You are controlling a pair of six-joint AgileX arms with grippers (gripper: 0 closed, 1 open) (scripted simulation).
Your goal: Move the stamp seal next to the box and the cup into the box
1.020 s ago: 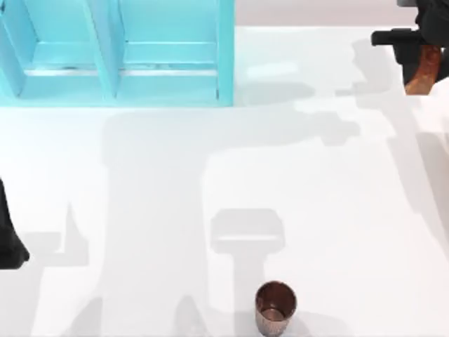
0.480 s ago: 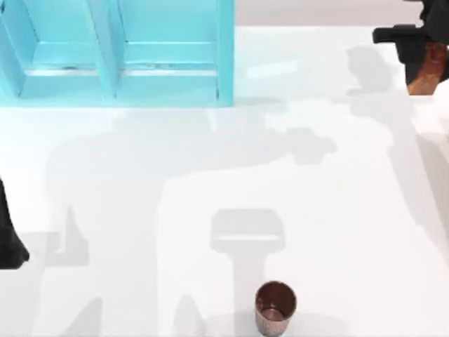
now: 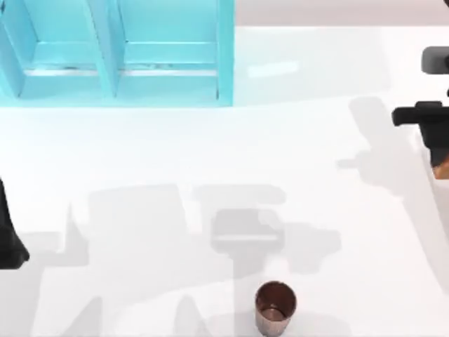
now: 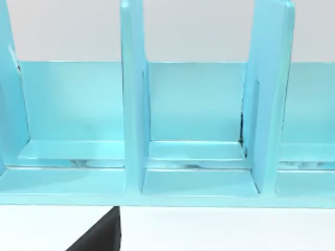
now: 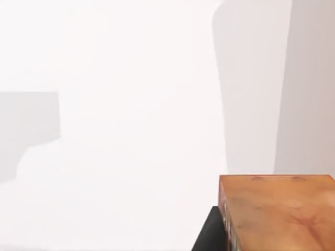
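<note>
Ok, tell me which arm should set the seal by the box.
Right. Its tool at the table's right edge carries the seal; the left arm sits parked at the left edge, off the box.

No readable text, label, brand, number or sign anywhere — not on any surface.

Turquoise box point(image 3: 161, 53); copper-brown cup point(image 3: 275, 307); mottled orange stamp seal point(image 5: 277, 212); white table point(image 3: 210, 154).
</note>
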